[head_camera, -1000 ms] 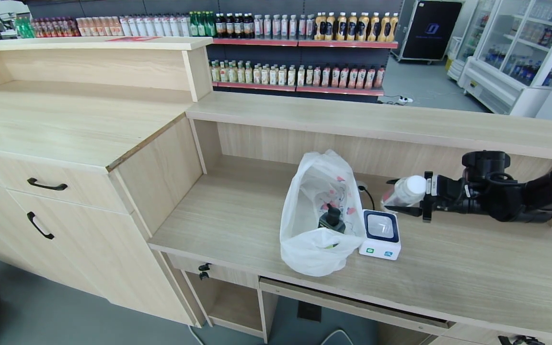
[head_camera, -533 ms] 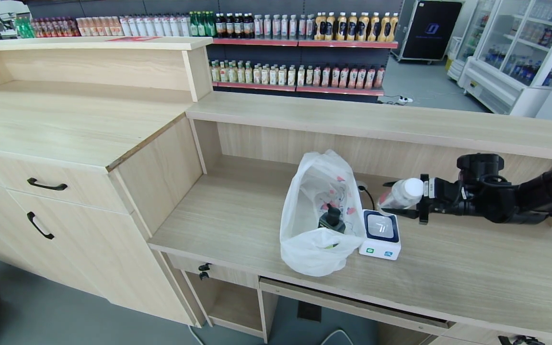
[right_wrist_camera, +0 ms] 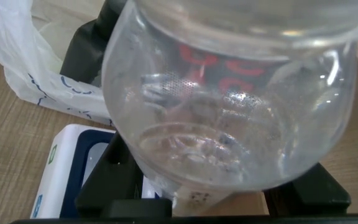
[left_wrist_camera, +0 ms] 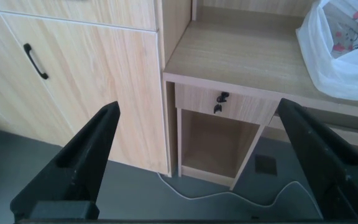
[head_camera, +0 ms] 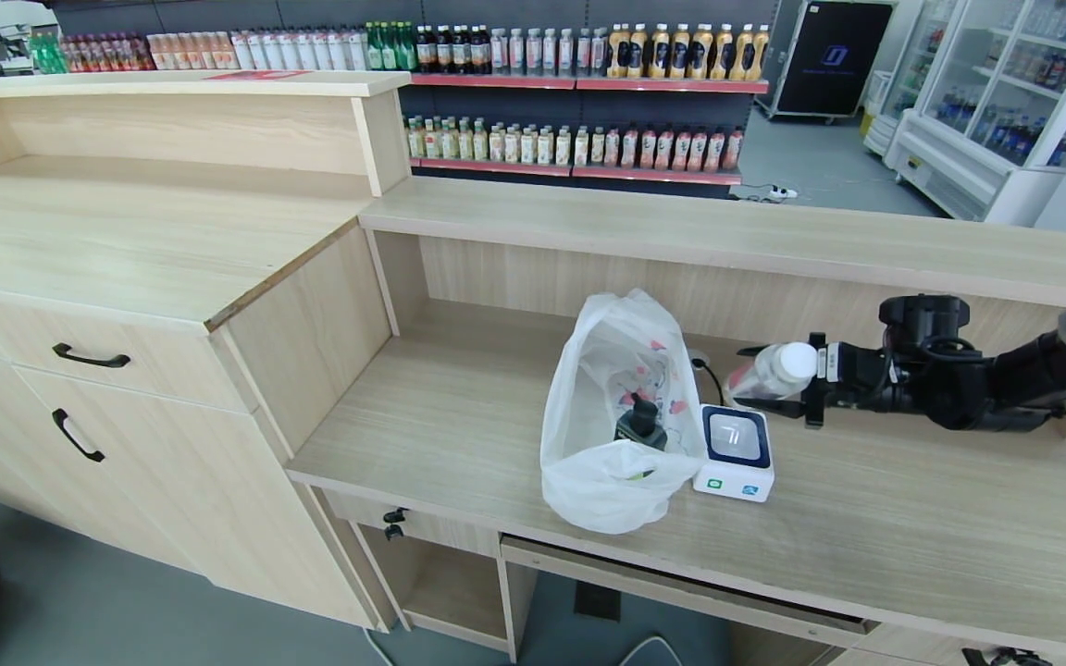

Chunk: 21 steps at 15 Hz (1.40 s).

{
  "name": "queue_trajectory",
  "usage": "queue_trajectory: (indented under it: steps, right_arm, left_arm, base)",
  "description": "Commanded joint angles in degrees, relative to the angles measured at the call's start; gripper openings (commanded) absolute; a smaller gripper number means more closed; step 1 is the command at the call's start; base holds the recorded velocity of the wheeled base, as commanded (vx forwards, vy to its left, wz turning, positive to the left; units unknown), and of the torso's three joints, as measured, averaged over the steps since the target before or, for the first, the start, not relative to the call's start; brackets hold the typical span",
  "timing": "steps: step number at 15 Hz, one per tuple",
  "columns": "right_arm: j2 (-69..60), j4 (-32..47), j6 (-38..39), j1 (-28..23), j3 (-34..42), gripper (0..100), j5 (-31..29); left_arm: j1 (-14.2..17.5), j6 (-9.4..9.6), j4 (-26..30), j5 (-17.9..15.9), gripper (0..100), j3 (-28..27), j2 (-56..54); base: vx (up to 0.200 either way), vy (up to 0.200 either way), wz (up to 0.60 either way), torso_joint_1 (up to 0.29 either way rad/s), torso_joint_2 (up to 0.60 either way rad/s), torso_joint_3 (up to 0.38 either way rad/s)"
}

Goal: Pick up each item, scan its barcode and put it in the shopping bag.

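My right gripper [head_camera: 778, 379] is shut on a clear plastic bottle [head_camera: 767, 373] with a white cap, held roughly upright just above and behind the white barcode scanner [head_camera: 735, 451] on the counter. In the right wrist view the bottle [right_wrist_camera: 229, 106] looms close, with the scanner [right_wrist_camera: 73, 174] below it. The white shopping bag [head_camera: 621, 412] stands open left of the scanner, with a dark pump bottle [head_camera: 641, 423] inside. My left gripper [left_wrist_camera: 197, 162] hangs open low beside the counter, over the floor in front of the cabinet.
The wooden counter [head_camera: 912, 518] has free room right of the scanner. A raised back ledge [head_camera: 737, 236] runs behind it, and a taller cabinet [head_camera: 126, 268] with drawers stands on the left. Drink shelves line the back wall.
My right gripper with the bottle has barely moved. The bag and scanner have stayed put.
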<state>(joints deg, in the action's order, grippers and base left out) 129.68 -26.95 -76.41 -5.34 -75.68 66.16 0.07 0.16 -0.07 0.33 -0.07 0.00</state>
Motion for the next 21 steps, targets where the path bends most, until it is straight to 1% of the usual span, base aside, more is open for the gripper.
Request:
queue_trajectory:
  steps: [1, 7, 21]
  right_arm:
    - [0.5, 0.0, -0.1, 0.0, -0.4, 0, 0.2]
    - [1.6, -1.7, 0.0, 0.1, -1.3, 0, 0.7]
    - [1.6, -2.7, 0.1, 0.5, -1.5, 0, 0.9]
  left_arm:
    - [0.0, 0.02, 0.0, 0.0, 100, 0.1, 0.0]
    - [0.0, 0.02, 0.0, 0.0, 100, 0.0, 0.0]
    - [0.0, 0.02, 0.0, 0.0, 100, 0.0, 0.0]
  base:
    - [0.000, 0.000, 0.00, 0.000, 0.00, 0.000]
    - [0.000, 0.000, 0.00, 0.000, 0.00, 0.000]
    - [0.000, 0.000, 0.00, 0.000, 0.00, 0.000]
